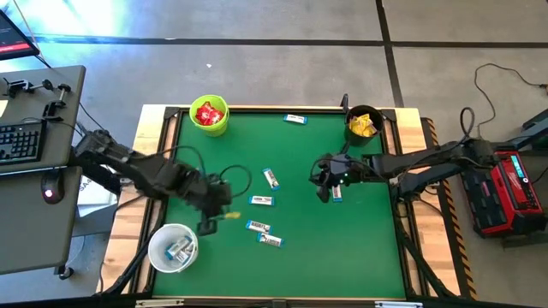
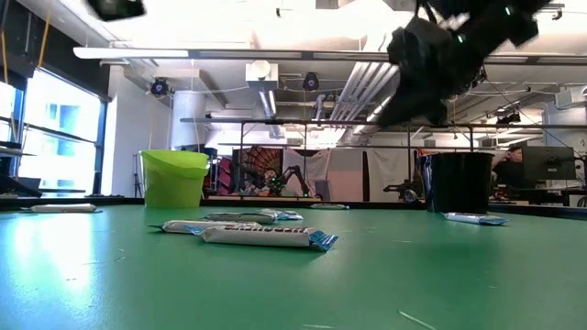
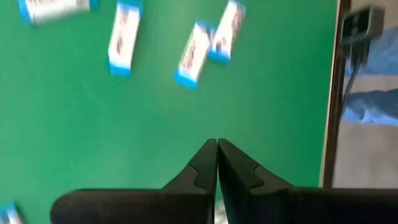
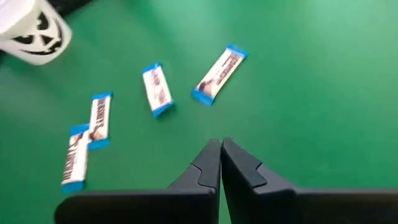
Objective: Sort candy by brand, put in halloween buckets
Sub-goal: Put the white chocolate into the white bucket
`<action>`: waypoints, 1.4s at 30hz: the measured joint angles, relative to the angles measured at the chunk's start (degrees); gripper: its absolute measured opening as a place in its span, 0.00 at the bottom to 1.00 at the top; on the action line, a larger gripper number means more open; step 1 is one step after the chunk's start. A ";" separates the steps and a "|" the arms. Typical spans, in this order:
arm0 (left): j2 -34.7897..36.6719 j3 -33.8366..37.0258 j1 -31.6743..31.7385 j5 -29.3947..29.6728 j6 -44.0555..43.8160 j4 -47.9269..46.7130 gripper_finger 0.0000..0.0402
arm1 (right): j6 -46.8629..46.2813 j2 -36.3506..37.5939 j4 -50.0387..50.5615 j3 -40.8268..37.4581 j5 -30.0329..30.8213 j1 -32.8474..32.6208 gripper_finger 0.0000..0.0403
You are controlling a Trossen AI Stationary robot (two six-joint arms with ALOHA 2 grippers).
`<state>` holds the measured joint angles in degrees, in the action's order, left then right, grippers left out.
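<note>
Several slim white-and-blue candy bars (image 1: 261, 200) lie loose on the green table top (image 1: 360, 248). One more bar (image 1: 295, 119) is near the far edge, and another (image 1: 336, 193) lies right beside my right gripper (image 1: 324, 193). The lime green bucket (image 1: 209, 115) holds red packets, the black bucket (image 1: 363, 125) yellow packets, and the white bucket (image 1: 174, 246) bars. My left gripper (image 1: 208, 226) hovers between the white bucket and the bars. A small yellow piece (image 1: 230, 216) shows beside it. Both grippers are shut with nothing between their fingers, my left (image 3: 217, 144) and my right (image 4: 221, 144).
A wooden frame (image 1: 409, 214) runs around the table. A desk with a keyboard (image 1: 21, 141) stands to the left and a red box (image 1: 505, 192) to the right. Open green surface lies along the near edge and at the right.
</note>
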<state>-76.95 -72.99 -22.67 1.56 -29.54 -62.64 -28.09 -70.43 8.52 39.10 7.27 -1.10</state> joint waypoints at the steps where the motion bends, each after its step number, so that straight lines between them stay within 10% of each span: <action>1: -0.60 0.00 1.75 -0.65 2.61 1.83 0.01 | -1.09 0.00 -2.53 -2.01 -0.93 -0.02 0.01; 21: -25.57 0.07 13.83 3.23 26.40 21.62 0.38 | -6.42 0.13 -12.20 -9.54 -1.37 -5.33 0.00; 29: -30.29 0.09 13.83 9.80 27.24 24.23 0.39 | -5.95 0.15 -12.20 -9.50 -0.06 -5.33 0.00; 42: -32.18 0.04 15.70 4.27 26.63 26.57 0.43 | -4.88 0.15 -12.21 -9.48 0.59 -5.33 0.00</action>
<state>-109.13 -72.95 -6.97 5.83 -2.91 -36.07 -32.97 -70.28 -3.69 29.63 7.86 -6.44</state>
